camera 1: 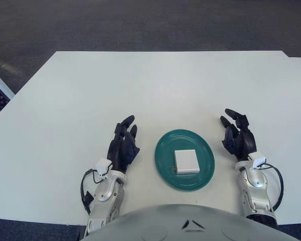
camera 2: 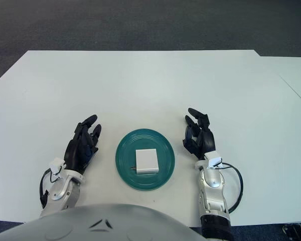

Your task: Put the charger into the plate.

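Note:
A white square charger (camera 1: 186,161) lies flat inside a round teal plate (camera 1: 165,150) near the table's front edge, its prongs pointing left. My left hand (camera 1: 124,143) shows just left of the plate, fingers relaxed and holding nothing. My right hand (camera 1: 237,133) shows just right of the plate, fingers spread and holding nothing. Neither hand touches the plate or the charger.
The white table (camera 1: 150,85) stretches far beyond the plate. Dark carpet lies beyond its far edge. A second white surface (camera 2: 296,85) adjoins at the right.

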